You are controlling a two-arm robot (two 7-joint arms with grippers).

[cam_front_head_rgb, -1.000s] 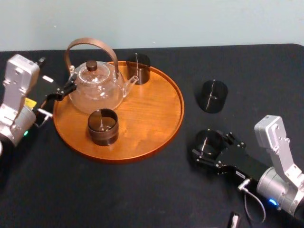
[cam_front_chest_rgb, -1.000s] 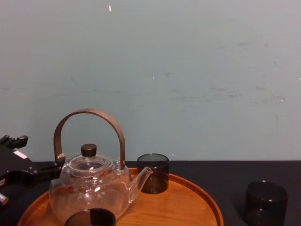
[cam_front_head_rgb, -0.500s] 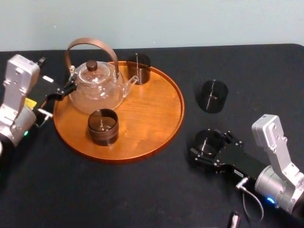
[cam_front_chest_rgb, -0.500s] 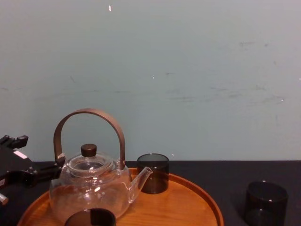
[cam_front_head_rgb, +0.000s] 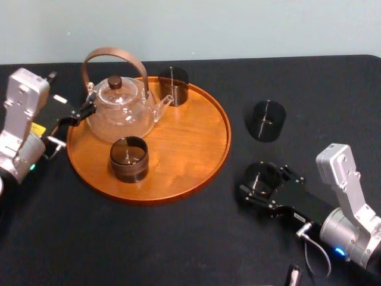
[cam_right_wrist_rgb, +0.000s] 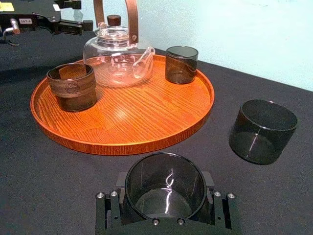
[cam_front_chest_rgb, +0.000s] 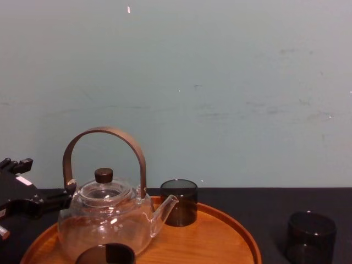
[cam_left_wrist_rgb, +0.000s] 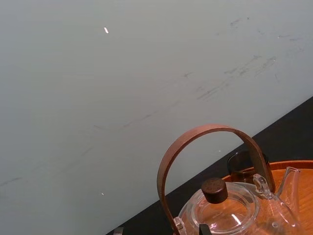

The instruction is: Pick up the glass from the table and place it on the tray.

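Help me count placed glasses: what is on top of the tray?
A glass teapot, a front glass and a far glass by the rim. Under their bases the tray is covered.

Bare lab bench: matte black table (cam_front_head_rgb: pixel 149 238), blank pale-green wall (cam_front_chest_rgb: pixel 231 82).

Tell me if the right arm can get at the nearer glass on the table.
Probably yes: the right gripper sits around that glass, nothing stands in between, and the other glass stands apart. The left gripper rests by the teapot.
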